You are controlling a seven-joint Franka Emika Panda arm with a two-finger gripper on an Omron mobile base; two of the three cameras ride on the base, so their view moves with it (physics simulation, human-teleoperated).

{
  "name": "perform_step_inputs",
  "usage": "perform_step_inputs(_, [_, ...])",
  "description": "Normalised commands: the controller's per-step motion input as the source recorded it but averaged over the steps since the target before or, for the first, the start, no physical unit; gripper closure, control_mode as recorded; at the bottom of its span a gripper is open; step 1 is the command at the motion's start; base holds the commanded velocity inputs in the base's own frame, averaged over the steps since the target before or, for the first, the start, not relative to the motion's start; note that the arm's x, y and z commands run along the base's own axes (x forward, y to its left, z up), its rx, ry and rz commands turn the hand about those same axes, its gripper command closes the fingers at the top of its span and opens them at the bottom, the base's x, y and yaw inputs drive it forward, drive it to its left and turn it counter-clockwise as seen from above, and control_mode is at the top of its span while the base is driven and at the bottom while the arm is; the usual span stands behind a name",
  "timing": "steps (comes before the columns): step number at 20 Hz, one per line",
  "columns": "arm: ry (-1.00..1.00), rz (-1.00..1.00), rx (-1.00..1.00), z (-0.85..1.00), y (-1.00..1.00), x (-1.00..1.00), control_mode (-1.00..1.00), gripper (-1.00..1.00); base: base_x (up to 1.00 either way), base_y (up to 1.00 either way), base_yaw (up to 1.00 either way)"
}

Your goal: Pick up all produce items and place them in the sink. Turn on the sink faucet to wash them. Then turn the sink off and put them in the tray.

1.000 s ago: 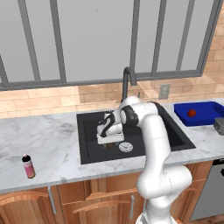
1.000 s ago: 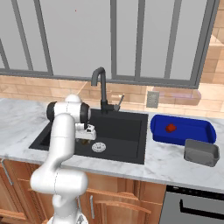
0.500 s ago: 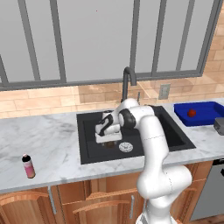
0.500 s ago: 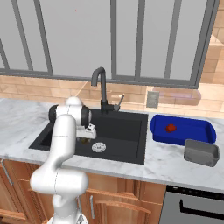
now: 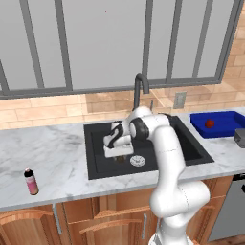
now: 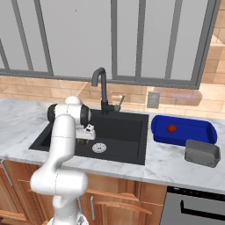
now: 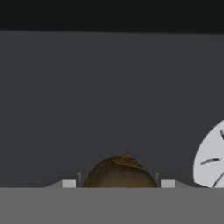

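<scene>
Gripper (image 5: pixel 119 156) low in sink (image 5: pixel 191 143), jaws flanking brownish ball (image 7: pixel 120 172); grip apparently unfinished, cannot tell. Squeeze centred, lift straight.

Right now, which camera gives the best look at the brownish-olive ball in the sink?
The hand view: the brownish-olive ball sits close up between the fingertips of the gripper, against the dark sink floor. In the left base view it is a small patch under the hand; the right base view shows similarly little.

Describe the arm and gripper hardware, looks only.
Glossy white arm of rounded tubular links with dark joint bands, rising from a bulbous white base. The gripper has a white boxy body with a black section behind it and small light-grey jaws. No cables visible.
</scene>
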Motion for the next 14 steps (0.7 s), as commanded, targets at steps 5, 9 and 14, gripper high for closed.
perform_step_inputs(5, [-0.13,-0.03,0.00,0.41,-0.06,-0.53,-1.00,1.00,0.00,0.00,0.00])
perform_step_inputs(9, [-0.26,-0.01,0.01,1.00,-0.02,-0.28,-1.00,1.00,0.00,0.00,0.00])
perform_step_inputs(14, [-0.26,-0.01,0.02,1.00,-0.02,0.00,-1.00,1.00,0.00,0.00,0.00])
